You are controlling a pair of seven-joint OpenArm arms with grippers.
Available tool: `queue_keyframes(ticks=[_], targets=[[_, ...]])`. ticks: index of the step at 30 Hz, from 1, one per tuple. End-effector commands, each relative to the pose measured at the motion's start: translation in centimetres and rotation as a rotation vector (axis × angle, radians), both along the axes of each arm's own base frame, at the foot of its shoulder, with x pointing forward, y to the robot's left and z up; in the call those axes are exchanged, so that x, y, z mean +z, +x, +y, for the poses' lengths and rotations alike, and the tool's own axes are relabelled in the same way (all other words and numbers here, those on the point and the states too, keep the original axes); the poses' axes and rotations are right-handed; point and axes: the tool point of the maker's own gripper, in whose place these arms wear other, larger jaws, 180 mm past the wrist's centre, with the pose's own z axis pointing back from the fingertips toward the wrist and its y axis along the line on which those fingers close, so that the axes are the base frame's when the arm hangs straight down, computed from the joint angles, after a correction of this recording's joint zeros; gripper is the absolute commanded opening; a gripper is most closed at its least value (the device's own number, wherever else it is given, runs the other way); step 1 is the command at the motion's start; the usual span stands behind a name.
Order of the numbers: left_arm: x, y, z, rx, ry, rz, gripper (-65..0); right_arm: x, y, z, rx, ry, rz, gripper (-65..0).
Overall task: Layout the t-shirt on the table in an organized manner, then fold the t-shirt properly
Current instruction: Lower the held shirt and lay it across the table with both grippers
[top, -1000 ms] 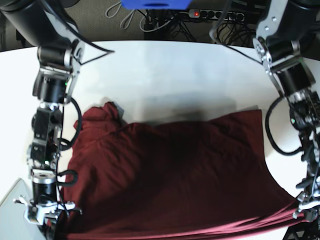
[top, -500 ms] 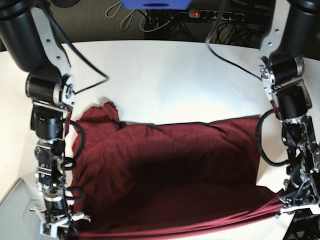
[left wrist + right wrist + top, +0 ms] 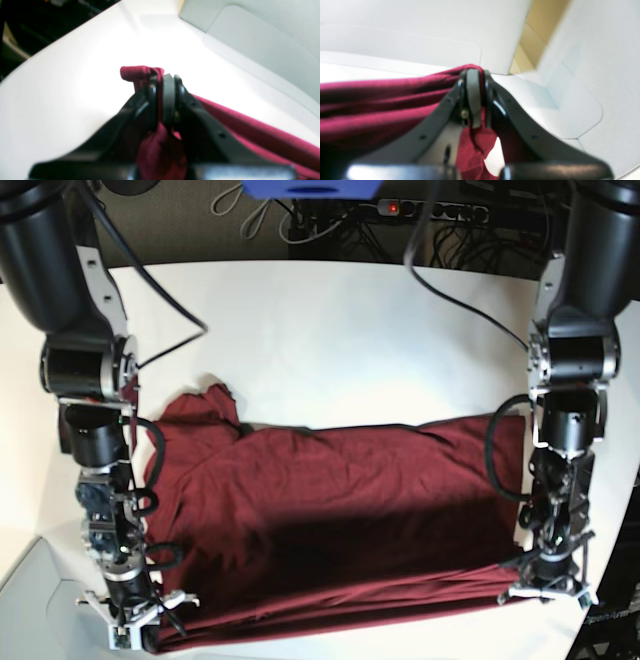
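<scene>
Two tools are gripping the t-shirt (image 3: 340, 530) at its near corners. Working left to right in the base view: the right tool (image 3: 135, 635) is sitting at roughly 7 o'clock on the counter (image 3: 340, 340), its fingers clamped together on a pinch of the maroon hem, as the right wrist view is showing (image 3: 475, 98). From there the shirt is lying spread across the near half of the white counter, its body wrinkled, with a bunched lump of cloth at about 10 o'clock. The near hem is running in a slightly lifted band from one tool to the other. At roughly 5 o'clock the left tool (image 3: 545, 580) is pinching the opposite corner, fingers pressed together on the cloth (image 3: 165, 100), a small fold of fabric sticking out past the fingertips.
</scene>
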Motion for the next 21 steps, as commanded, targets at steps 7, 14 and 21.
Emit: queue_keyframes(ticks=[7,14,21], targets=[[5.5,2.2,-0.9,-0.01,0.083,-0.155,-64.6,4.4,0.6,-2.5,-0.043,-0.019,-0.111,-65.0],[5.4,2.2,-0.8,-0.011,0.086,-0.151,-64.6,3.6,0.2,-2.9,-0.049,-0.023,-0.098,-65.0],[6.8,3.0,-2.1,-0.055,0.131,-0.163,-64.6,3.2,0.1,-2.9,-0.049,-0.024,-0.09,-65.0]])
